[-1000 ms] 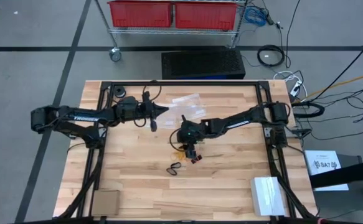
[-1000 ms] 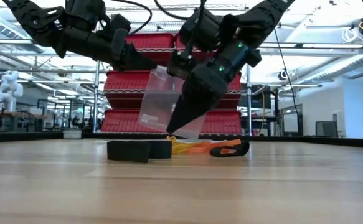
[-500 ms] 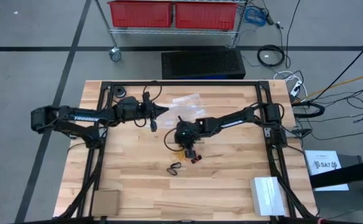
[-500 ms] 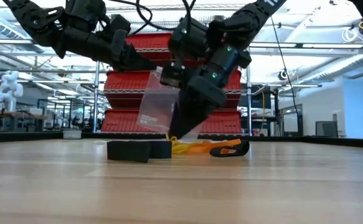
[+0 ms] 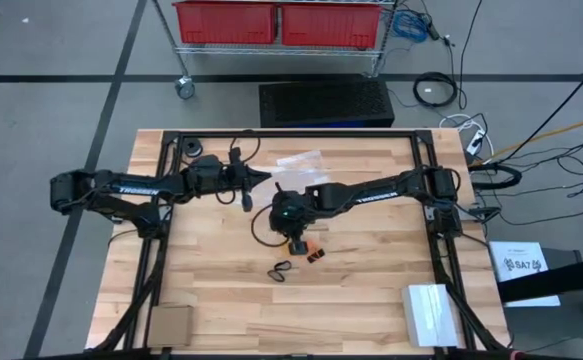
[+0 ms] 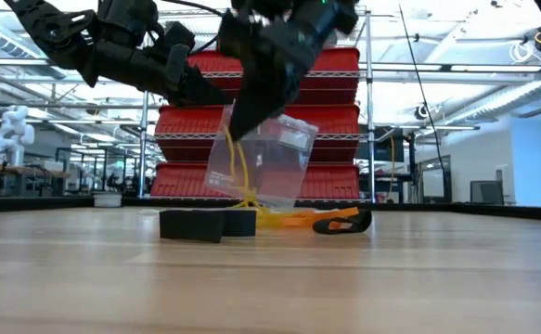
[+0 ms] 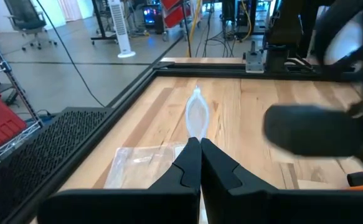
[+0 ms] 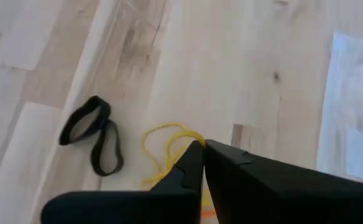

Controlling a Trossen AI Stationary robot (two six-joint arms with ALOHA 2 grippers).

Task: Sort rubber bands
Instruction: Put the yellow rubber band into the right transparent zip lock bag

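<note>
Lifted since a second ago, the right gripper point(image 6: 242, 125) now hangs well above the desk point(image 5: 371, 290) instead of reaching down into the pile, and its jaws, which stood apart then, are pressed together on a strand of yellow rubber band point(image 8: 162, 140). That strand trails from the jaws down to the heap in the low view, in front of a clear plastic bag point(image 6: 256, 162).

Seen from above, the right gripper point(image 5: 289, 222) sits near the desk's centre. Orange-red rubber bands point(image 5: 314, 252) lie just beside it toward 5 o'clock, and a pair of black rubber bands point(image 5: 279, 269) lies a little farther out toward 6 o'clock. The right wrist view shows those two black loops point(image 8: 91, 134) touching each other, apart from the yellow strand.

At 11 o'clock from the right gripper, the left gripper point(image 5: 261, 177) hovers over the desk, its jaws closed on the edge of the clear bag point(image 7: 195, 118). More clear bags point(image 5: 301, 160) lie flat toward 12 o'clock.
</note>
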